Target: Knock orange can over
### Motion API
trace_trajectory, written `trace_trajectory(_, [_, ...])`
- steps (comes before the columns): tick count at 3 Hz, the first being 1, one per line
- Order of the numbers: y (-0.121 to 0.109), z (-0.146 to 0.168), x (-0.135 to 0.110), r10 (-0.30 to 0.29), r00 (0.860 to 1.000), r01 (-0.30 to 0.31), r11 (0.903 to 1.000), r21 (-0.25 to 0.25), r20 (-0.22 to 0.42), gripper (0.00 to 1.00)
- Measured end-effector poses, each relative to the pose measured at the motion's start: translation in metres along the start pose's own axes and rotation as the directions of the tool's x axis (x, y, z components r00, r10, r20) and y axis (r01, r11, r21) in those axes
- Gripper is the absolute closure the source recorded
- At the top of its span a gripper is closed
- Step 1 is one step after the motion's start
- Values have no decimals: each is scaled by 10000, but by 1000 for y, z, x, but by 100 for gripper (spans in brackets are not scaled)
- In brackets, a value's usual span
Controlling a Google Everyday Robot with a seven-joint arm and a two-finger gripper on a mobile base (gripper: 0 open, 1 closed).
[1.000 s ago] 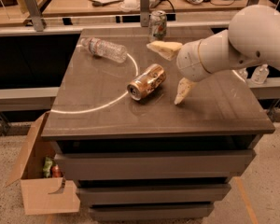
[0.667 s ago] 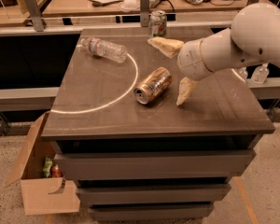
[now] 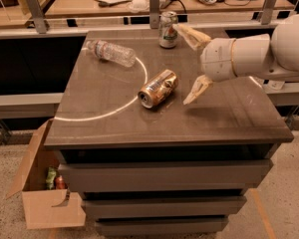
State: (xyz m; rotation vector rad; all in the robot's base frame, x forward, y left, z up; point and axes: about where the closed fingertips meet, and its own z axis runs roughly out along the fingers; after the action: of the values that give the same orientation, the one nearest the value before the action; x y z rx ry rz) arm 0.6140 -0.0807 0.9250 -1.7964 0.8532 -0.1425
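Drawing back, the gripper [image 3: 193, 62] hangs beside the toppled orange can [image 3: 158, 87], fingers still spread apart.

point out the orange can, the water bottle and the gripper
orange can [image 3: 158, 88], camera view, middle of its body, lying on its side
water bottle [image 3: 111, 52], camera view, middle of its clear body
gripper [image 3: 180, 64], camera view, midway between its open fingertips, right of the can

I saw gripper [image 3: 182, 64], right of orange can [image 3: 158, 88], spread fingers wider; lying can rocked slightly.
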Motion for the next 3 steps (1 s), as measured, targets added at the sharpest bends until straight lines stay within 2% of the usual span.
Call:
trace_trajectory(1, [-16, -23, 4, 856, 9960, -880, 9873, 1320, 237, 0])
trace_trajectory(2, [-23, -37, 14, 1314, 9913, -1287, 9692, 2101, 9, 0])
trace_trajectory(3, [-21, -49, 31, 2149, 9732, -1878, 9480, 2568, -814, 0])
